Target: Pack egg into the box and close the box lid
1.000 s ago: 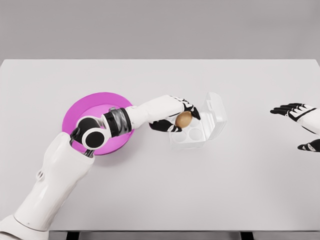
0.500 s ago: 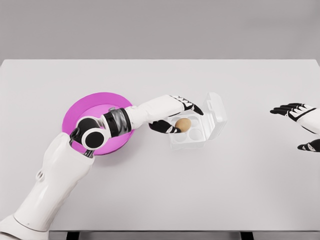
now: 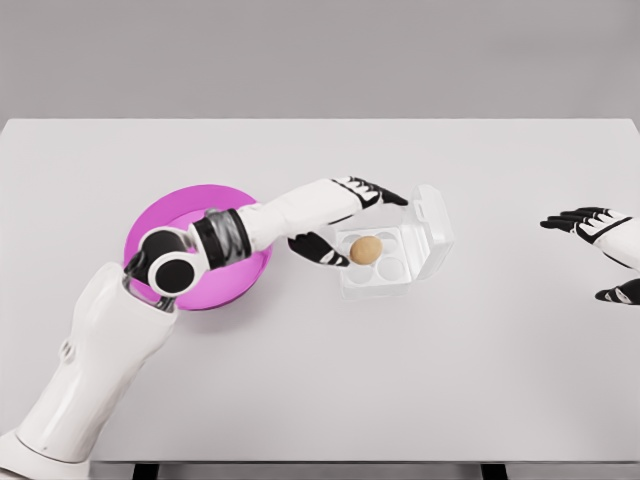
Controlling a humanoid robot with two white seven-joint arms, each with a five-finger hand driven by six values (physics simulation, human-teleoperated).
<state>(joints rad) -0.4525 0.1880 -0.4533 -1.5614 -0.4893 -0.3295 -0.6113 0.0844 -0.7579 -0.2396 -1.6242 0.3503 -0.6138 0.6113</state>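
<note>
Beside the clear plastic four-cup egg box [image 3: 390,255], the left hand [image 3: 335,215] hovers with fingers spread, empty; a brown egg [image 3: 365,250] sits inside.

At the far right, the right hand [image 3: 600,240] rests with fingers loosely spread.

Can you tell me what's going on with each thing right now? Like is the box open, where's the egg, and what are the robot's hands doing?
egg box: lid open, standing up on the right side.
egg: sitting in a cup of the box, nothing holding it.
left hand: open, fingers spread beside the egg, holding nothing.
right hand: open, at the table's right edge, holding nothing.
pink plate: flat on the table, partly hidden by the left arm.
</note>
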